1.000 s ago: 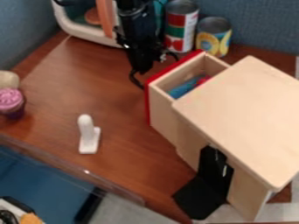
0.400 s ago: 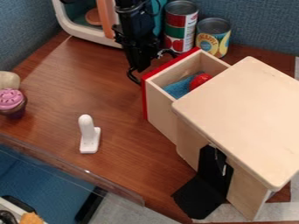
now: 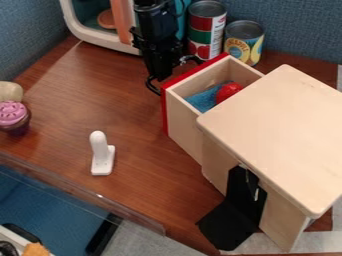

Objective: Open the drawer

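drawer [image 3: 183, 120]: partly out of its wooden cabinet [image 3: 274, 135], directly beside and below the gripper [image 3: 162, 74]. gripper opening and any hold on it: cannot tell. handling, as judged: light, stiff, liable to bind if pulled askew; best taken at the middle of its red front [image 3: 194, 71], nearest the gripper. against one second ago: drawer about as far out, red ball [image 3: 228, 92] inside still in view.

Behind and to the left of the reddish-brown, wood-grained bench [image 3: 143, 172]: blue-grey, textured walls [image 3: 297, 32]. Along its near edge: a transparent strip [image 3: 80, 191] with small glints. Beyond that edge: a blue surface [image 3: 50, 197] and a grey surface [image 3: 147, 243].
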`<action>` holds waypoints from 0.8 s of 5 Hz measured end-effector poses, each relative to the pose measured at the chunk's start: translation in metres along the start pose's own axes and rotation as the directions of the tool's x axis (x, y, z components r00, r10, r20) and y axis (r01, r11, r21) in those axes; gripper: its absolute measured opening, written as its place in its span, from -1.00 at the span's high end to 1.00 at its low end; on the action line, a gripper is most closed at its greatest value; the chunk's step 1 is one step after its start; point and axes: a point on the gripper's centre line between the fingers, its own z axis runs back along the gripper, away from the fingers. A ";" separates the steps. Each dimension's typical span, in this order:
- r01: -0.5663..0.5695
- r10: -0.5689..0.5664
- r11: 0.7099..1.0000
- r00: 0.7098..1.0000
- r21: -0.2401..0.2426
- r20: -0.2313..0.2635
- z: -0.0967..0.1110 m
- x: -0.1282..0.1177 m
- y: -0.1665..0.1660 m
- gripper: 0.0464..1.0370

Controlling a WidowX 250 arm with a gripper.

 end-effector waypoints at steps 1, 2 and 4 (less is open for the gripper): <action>0.027 -0.028 1.000 0.999 -0.008 -0.028 -0.002 0.001 0.002 0.86; 0.048 -0.048 0.999 0.997 -0.006 -0.061 -0.004 0.002 0.002 0.86; 0.020 -0.018 1.000 0.996 0.015 -0.091 -0.005 0.002 0.004 0.39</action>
